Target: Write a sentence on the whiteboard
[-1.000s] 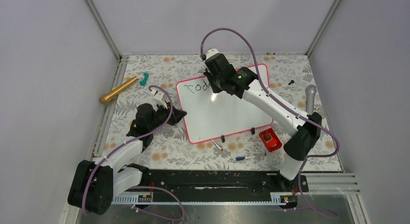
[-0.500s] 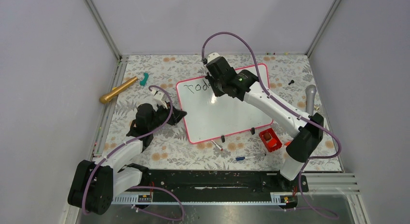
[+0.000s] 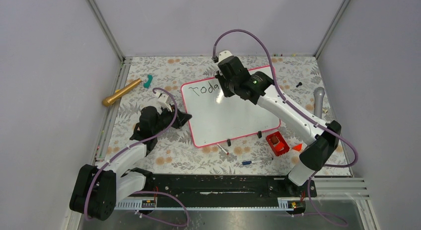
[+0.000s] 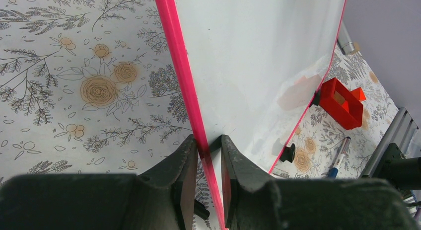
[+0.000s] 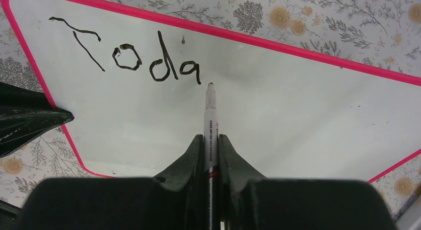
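The sentence read only "Toda" in black near the far edge of the whiteboard, which stood at a slant on the flowered tabletop. The marker, clenched in the right gripper, pointed at the board just beside the last letter. The left gripper pinched the board's pink left edge.

Floral table, whiteboard at centre, gold cylinder at 10 o'clock, red box at 4, grey cylinder at 3
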Available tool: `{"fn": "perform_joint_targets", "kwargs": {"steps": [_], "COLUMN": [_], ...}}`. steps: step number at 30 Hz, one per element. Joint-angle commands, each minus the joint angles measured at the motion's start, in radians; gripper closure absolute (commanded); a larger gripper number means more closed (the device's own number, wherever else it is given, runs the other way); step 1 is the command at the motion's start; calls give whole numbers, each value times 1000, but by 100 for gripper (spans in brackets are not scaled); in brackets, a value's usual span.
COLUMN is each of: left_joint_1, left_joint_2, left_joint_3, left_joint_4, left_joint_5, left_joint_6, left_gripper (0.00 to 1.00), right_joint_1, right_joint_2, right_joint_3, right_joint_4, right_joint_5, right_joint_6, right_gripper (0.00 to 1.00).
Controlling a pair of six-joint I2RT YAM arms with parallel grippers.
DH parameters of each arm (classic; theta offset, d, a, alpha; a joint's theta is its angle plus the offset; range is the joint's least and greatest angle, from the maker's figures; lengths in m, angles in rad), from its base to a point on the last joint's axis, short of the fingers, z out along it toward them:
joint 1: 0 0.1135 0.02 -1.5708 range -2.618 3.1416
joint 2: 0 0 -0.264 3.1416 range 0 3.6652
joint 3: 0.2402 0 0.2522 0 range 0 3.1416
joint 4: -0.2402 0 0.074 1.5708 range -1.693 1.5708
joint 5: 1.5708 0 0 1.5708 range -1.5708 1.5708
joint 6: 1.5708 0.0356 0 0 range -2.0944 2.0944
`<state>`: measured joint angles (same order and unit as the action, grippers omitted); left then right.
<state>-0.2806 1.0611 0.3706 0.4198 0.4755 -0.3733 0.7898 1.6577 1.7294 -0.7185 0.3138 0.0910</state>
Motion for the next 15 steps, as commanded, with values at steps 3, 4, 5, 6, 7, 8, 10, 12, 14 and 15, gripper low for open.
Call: {"fn": "perform_joint_targets", "kwargs": {"steps": [3,4,5,6,7,8,10,12,14,15], "left_joint_1": [-12,-12,-11,-11,-11,-12,-11,-11,-12,-12], "left_joint_2": [-7,-7,-7,-7,-8,-7,-6,-4,-3,-2], "left_joint_3": [11,12,11,12,11,11,11,11,11,11], "left_joint_4": [36,35,36,36,36,36,37,37,39,39], "left_joint_5": [6,6,6,6,6,5,7,7,9,9], "left_joint_6": [47,47,47,47,47,47,47,45,45,45], "left_gripper": [100,100,100,100,100,100,100,100,100,100], "right_joint_1": [-15,-16,-16,-17,-17,-15,-16,-15,-17,-17], "right_joint_2": [-4,1,6,12,20,25,31,40,47,50], "right_joint_3": [29,36,43,50,57,61,68,75,80,82], "right_joint_4": [26,25,22,21,17,16,16,14,14,13], "right_joint_5": [8,8,8,9,9,9,10,10,10,10], "right_joint_6": [1,0,-1,-2,-2,-3,-2,-3,-4,-5], "right_gripper": [100,100,100,100,100,100,100,100,100,100]}}
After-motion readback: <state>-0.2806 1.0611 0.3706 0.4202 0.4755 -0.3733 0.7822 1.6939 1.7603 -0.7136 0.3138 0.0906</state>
